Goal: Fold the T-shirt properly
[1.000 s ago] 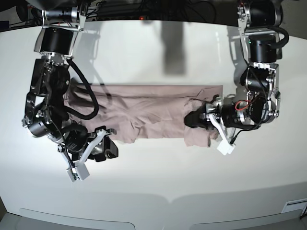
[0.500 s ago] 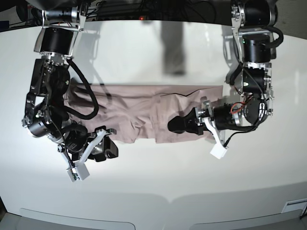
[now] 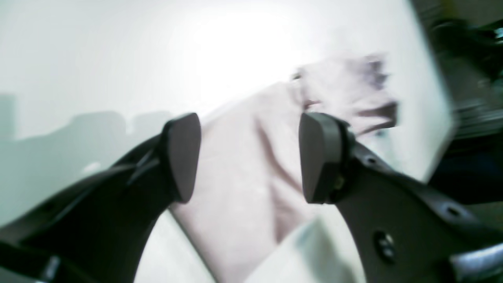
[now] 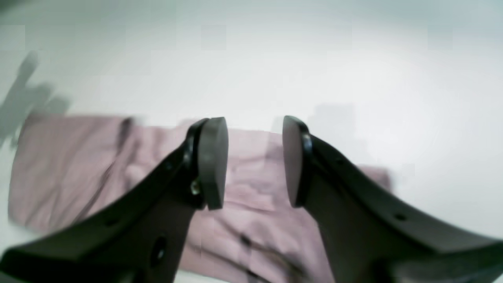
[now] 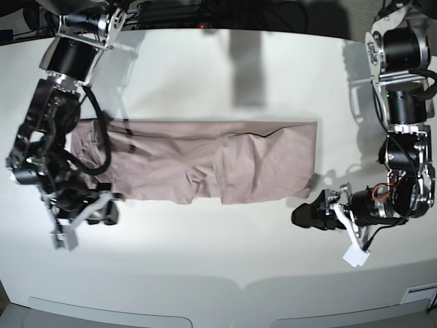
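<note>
A wide white table [image 5: 225, 273] is carrying everything, and the T-shirt [image 5: 205, 160], dusty pink and wrinkled, is lying across its middle as a long band already folded lengthwise, with rumpled ridges near its centre. The left gripper [image 5: 326, 217] is hovering just off the band's near end corner, apart from the cloth, and in its wrist view its jaws are standing wide apart with nothing between them, the shirt showing beyond the pads. The right gripper [image 5: 82, 220] is sitting just below the opposite end of the band, close to its lower edge but not touching; its jaws are parted to a moderate gap and gripping nothing, with the shirt spread out ahead of them. Judging by the creases and the limp way it is lying, the cloth is looking light, soft and floppy, likely sagging and sliding over itself when lifted, so a single pinch would probably be dragging only the top layer. The better hold seems to be the end corners nearest each pincer, taking all layers at once, low against the table
</note>
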### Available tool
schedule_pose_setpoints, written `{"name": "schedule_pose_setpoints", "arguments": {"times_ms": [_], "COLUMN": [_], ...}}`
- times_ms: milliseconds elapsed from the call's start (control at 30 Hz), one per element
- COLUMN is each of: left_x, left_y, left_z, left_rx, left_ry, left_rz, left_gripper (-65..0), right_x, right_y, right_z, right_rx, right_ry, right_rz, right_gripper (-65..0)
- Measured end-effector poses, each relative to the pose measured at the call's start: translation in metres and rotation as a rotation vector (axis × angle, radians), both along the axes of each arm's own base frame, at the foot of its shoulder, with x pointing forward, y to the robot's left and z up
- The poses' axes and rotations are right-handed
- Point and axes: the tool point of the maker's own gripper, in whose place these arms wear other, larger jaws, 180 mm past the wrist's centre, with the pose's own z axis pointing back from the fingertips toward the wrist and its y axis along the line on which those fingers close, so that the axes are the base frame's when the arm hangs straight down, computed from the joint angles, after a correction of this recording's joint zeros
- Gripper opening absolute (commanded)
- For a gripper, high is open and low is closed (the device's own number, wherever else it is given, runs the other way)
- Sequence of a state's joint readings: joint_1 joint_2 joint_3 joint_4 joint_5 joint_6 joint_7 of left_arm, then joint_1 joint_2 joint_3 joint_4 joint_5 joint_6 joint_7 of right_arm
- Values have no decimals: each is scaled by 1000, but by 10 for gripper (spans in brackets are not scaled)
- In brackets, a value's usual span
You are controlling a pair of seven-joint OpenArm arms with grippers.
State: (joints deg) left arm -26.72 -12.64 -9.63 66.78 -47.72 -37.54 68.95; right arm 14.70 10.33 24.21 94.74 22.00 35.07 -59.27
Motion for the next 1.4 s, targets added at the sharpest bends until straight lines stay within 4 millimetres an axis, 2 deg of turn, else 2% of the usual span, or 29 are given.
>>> {"name": "schedule_pose_setpoints", "arguments": {"times_ms": [133, 267, 367, 433, 533, 667, 733, 833, 933, 1067, 1200, 1400], "left_x": [14, 21, 28, 32, 31, 22, 20, 16, 14, 16, 15, 15], "left_y": [10, -1, -22, -34, -52, -82, -91, -103, -106, -106, -107, -106], "left_z": [7, 21, 36, 49, 69, 89, 91, 87, 85, 85, 86, 85], "left_rx": [91, 130, 168, 206, 264, 362, 393, 425, 433, 430, 419, 423], "left_ry": [-90, -161, -250, -315, -408, -510, -525, -530, -525, -521, -520, -518], "left_rz": [50, 51, 54, 51, -3, -88, -99, -129, -140, -127, -129, -129], "left_gripper": [-264, -264, -264, -264, -264, -264, -264, -264, -264, -264, -264, -264], "right_x": [-14, -39, -54, -58, -58, -64, -68, -69, -67, -78, -82, -79], "right_y": [-42, -72, -75, -74, -75, -79, -83, -92, -108, -128, -118, -106], "right_z": [1, -14, -29, -35, -40, -73, -91, -103, -104, -112, -125, -133], "right_rx": [-24, -93, -106, -105, -85, -18, 15, 59, 95, 130, 218, 278], "right_ry": [20, 95, 142, 157, 163, 259, 317, 349, 311, 339, 364, 376], "right_rz": [-77, -104, -103, -100, -106, -135, -161, -203, -265, -311, -268, -230], "right_gripper": [-410, -402, -282, -235, -232, -232, -232, -232, -232, -232, -232, -232]}}
